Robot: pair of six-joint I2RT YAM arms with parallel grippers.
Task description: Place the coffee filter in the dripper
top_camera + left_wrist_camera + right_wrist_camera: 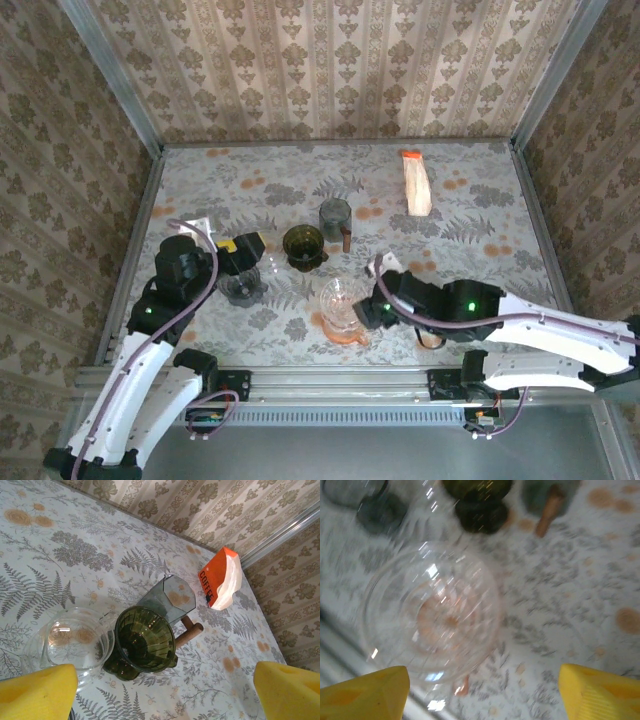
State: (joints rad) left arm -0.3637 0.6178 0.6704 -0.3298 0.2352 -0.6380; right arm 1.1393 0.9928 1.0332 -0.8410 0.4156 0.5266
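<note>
I read this as a lab robot cell dressed like a home: wallpaper panels (330, 70) held in an aluminium frame (120, 82), floral-print table (480, 300), bare metal rail (340, 381) along the near edge.

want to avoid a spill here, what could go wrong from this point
The open right gripper is moving fast, well above the table; coming down carelessly could tip the clear dripper. The filter bag lies at the far edge, beyond the green dripper and grey cup, so a low reach might clip them.
</note>
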